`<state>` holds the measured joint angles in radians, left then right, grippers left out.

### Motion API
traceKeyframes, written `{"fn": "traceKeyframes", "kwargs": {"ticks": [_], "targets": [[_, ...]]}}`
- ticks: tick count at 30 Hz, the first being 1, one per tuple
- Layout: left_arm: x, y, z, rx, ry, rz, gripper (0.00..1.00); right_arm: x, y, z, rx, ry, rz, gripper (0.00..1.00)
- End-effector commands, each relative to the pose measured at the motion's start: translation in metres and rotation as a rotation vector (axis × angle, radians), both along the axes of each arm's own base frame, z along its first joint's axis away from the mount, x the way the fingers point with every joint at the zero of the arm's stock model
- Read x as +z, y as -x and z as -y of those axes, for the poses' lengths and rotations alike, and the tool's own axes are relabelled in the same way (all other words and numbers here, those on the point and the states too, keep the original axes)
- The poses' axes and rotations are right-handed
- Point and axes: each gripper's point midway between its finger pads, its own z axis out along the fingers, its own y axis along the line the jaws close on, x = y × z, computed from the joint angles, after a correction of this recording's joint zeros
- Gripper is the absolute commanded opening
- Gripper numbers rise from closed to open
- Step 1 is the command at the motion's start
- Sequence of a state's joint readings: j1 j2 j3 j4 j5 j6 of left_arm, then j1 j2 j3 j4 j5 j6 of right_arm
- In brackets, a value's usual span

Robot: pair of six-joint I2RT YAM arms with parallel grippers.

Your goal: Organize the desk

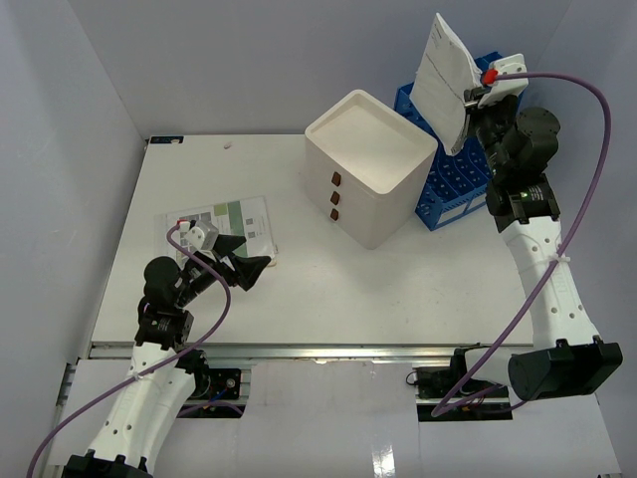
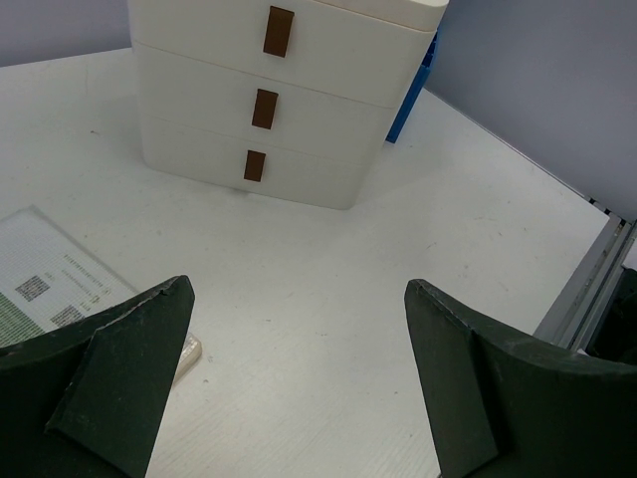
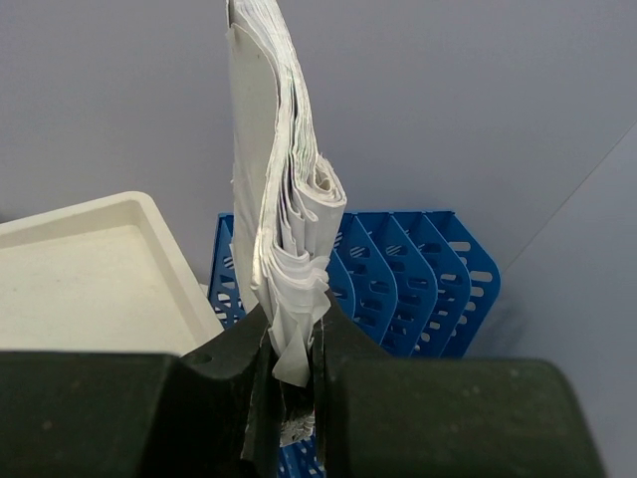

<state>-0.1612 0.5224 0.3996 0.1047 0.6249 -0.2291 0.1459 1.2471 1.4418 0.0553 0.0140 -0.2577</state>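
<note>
A: Right gripper (image 3: 294, 398) state?
B: Clamped on the paper stack (image 3: 284, 199), long axis upright. Blue file rack (image 3: 418, 284) sits just below and beyond it (far-right corner of the desk (image 1: 398, 289)).
A: Left gripper (image 2: 299, 378)?
B: Jaws wide and empty, over the desk's near-left beside the printed sheet (image 1: 234, 217).

Your left arm (image 1: 164, 299): low, reaching forward
Your left gripper (image 2: 299, 289): jaws wide apart, empty
Your right arm (image 1: 545, 267): raised high
Your right gripper (image 3: 294, 327): clamped on paper stack (image 3: 281, 189)
</note>
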Motion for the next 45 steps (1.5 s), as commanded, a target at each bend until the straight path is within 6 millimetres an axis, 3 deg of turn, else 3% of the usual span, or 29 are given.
{"fn": "traceKeyframes", "kwargs": {"ticks": [1,8,19,26,33,45], "targets": [[0.016,0.002,0.002,-0.015,0.007,0.036,0.98,0.069,0.027,0.011,-0.03,-0.065,0.18,0.08],[0.018,0.004,0.002,-0.018,0.007,0.041,0.98,0.057,0.021,0.013,-0.05,-0.047,0.162,0.08],[0.017,0.003,0.003,-0.022,0.006,0.035,0.98,0.065,0.03,0.02,-0.082,-0.033,0.189,0.08],[0.016,0.003,0.004,-0.025,0.006,0.027,0.98,0.059,0.029,0.018,-0.068,-0.024,0.172,0.08],[0.016,0.003,0.003,-0.024,0.006,0.028,0.98,0.042,0.024,0.013,-0.047,-0.007,0.143,0.08],[0.016,0.003,0.004,-0.027,0.006,0.028,0.98,-0.004,0.019,-0.024,0.152,-0.006,0.03,0.08]]}}
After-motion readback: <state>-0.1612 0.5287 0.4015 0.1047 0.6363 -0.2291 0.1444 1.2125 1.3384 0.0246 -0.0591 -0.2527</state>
